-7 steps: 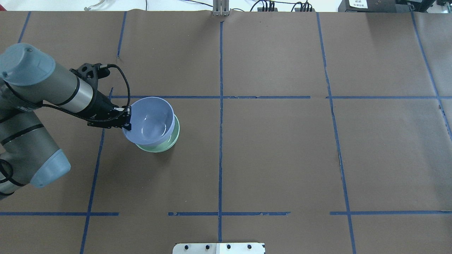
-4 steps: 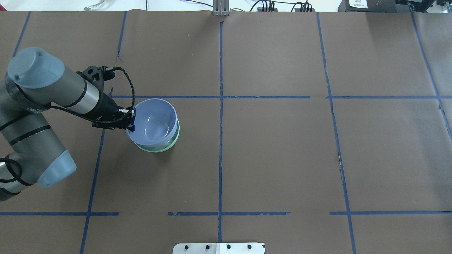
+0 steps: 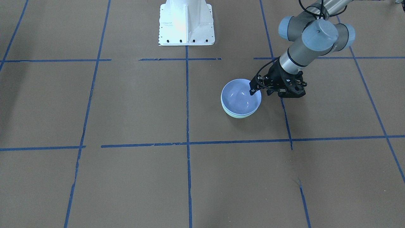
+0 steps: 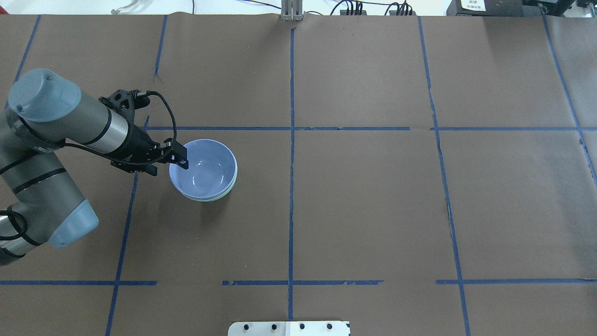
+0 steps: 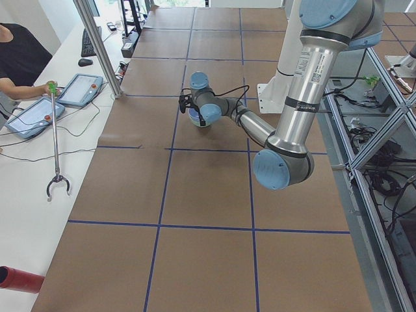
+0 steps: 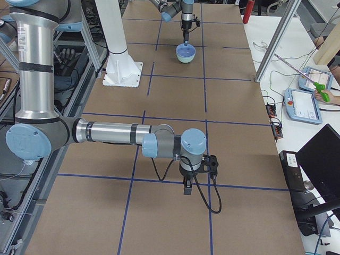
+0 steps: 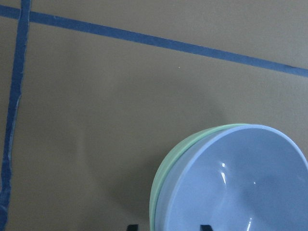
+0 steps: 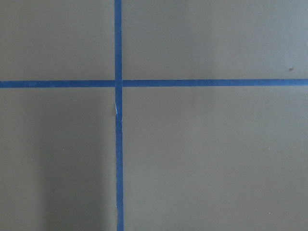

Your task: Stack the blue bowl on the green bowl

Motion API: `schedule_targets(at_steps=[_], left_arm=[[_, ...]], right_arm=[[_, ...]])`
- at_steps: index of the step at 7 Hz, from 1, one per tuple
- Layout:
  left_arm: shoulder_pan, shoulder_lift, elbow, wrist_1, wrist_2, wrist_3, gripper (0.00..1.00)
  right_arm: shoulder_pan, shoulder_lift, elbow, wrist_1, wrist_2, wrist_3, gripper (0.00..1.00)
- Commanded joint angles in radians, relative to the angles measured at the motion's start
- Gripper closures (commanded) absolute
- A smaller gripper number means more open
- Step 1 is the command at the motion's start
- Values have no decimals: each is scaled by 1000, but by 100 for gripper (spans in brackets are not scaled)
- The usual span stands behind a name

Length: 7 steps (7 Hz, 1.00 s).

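Sitting nested inside the green bowl (image 3: 239, 116), the blue bowl (image 4: 205, 170) stands upright on the brown-papered table (image 4: 373, 210), near a blue tape line. Only a thin mint crescent shows round its edge. The left gripper (image 4: 179, 161) hangs at the blue bowl's rim, its fingers parted and straddling that rim. The right gripper (image 6: 187, 190) hovers high over bare paper, well apart from the bowls. From here I cannot tell whether its fingers are apart or together.
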Motion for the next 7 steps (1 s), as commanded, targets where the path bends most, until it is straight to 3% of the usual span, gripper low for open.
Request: schedule_targets(at_steps=[1, 3, 5, 7], left_arm=[[-43, -1, -47, 4, -2, 32, 0], [-152, 19, -91, 91, -5, 306, 0], [-268, 22, -149, 264, -5, 574, 0], [-410, 94, -133, 358, -5, 922, 0]], right_arm=[[0, 0, 0, 1, 0, 0, 0], [0, 0, 0, 1, 0, 0, 0], [0, 0, 0, 1, 0, 0, 0], [0, 0, 0, 1, 0, 0, 0]])
